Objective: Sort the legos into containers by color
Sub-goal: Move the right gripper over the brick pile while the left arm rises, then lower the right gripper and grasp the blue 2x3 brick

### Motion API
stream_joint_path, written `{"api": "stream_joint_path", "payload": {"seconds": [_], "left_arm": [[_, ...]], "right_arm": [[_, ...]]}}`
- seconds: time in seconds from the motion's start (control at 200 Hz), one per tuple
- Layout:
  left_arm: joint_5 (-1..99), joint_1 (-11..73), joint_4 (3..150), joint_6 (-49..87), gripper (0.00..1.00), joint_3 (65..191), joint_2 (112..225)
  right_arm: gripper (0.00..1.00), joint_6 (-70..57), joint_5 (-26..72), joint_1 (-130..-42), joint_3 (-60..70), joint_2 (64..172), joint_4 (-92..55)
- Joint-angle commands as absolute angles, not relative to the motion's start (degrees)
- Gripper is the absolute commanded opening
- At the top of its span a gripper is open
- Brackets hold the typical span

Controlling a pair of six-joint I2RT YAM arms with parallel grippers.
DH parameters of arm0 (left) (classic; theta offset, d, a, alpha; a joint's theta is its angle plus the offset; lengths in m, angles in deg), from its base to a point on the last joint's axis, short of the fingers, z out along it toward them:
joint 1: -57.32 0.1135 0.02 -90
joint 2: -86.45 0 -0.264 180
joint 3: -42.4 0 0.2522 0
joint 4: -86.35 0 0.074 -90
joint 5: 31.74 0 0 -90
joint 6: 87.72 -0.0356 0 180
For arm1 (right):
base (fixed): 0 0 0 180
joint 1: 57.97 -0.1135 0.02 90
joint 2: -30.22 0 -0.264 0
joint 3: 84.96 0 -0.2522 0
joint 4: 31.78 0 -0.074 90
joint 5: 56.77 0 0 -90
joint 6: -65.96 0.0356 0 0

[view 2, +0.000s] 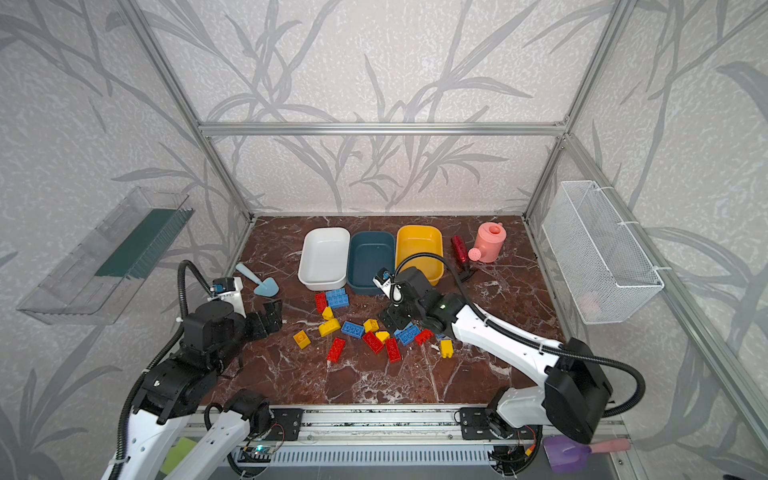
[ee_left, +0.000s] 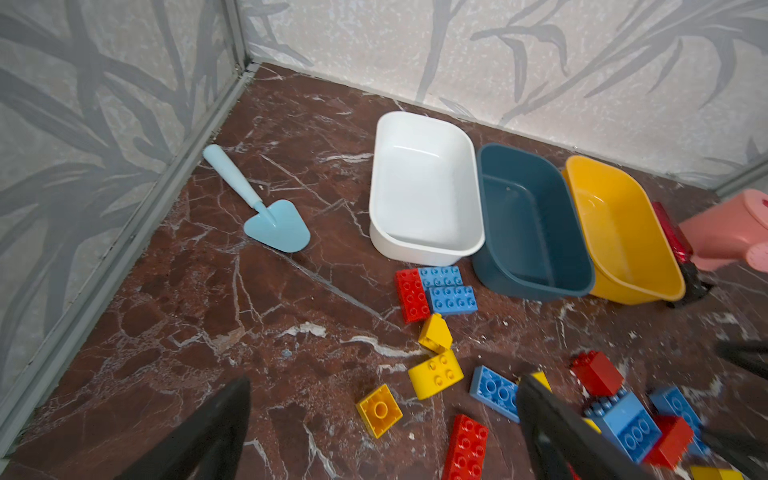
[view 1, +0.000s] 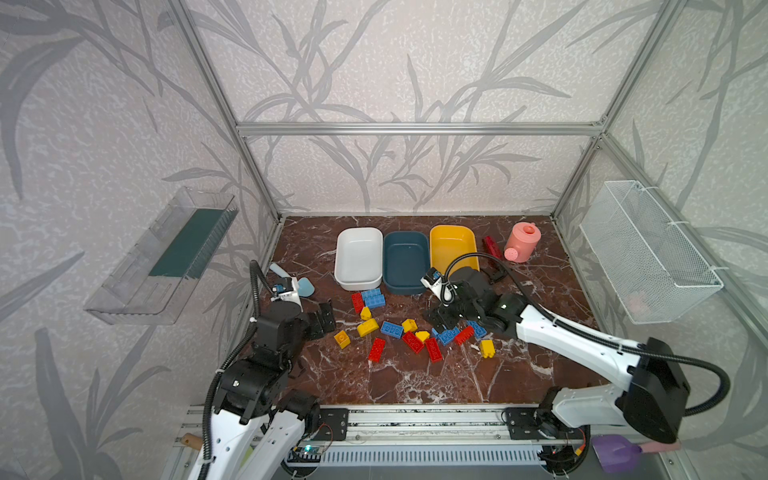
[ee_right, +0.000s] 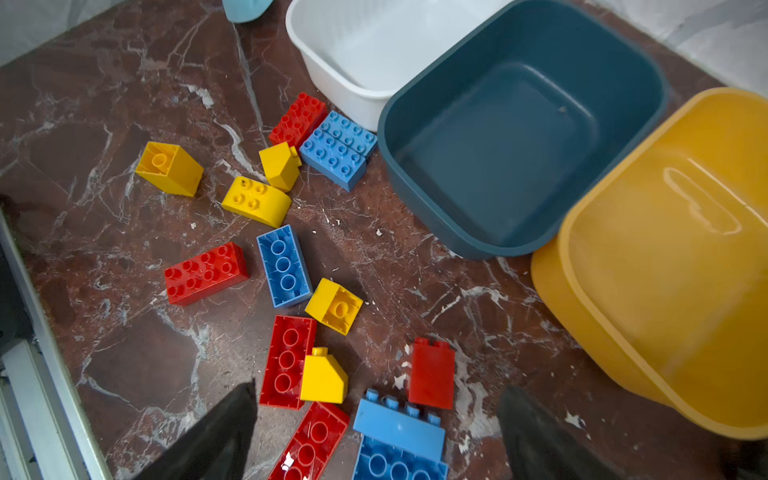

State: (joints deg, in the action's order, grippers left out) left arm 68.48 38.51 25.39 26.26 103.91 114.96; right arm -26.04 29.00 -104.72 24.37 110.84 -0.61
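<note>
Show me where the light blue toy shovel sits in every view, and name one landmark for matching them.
In a top view: the shovel lies left of the white tub, partly hidden.
In a top view: shovel in full, left of the white tub.
Left wrist: whole shovel, beside the white tub.
Right wrist: only part of its blade, at the picture's edge, near the white tub.
Shared landmark: the white tub.

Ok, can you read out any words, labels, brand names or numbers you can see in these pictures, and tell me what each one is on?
No text can be read in any view.
White tub, teal tub, yellow tub: plain, no label visible.
Legos: any lettering on the studs is too small to tell.
Pink watering can: no marking visible.
</note>
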Motion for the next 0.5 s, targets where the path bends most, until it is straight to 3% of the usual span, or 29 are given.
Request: {"api": "stream_joint_path", "payload": {"seconds": [0.0,0.105,0.28,0.4,0.495], "left_arm": [[68.1,36.1,22.9,25.1,0.99,104.8,113.9],[72.9,34.5,22.5,27.0,0.99,103.9,111.7],[72.0,34.4,26.4,27.1,0.99,101.1,103.7],[73.7,34.6,26.7,27.3,0.99,100.2,100.0],[73.9,34.5,26.6,27.2,0.99,100.1,98.9]], "right_arm": [[0.91,-29.5,24.9,-106.9,18.0,117.1,1.6],[0.92,-31.0,23.5,-109.0,12.4,124.6,5.1],[0.94,-31.1,23.3,-110.2,7.2,134.2,7.2],[0.84,-31.8,23.2,-110.6,3.1,139.0,10.3],[0.82,-33.2,22.9,-110.8,-0.7,142.3,13.2]]}}
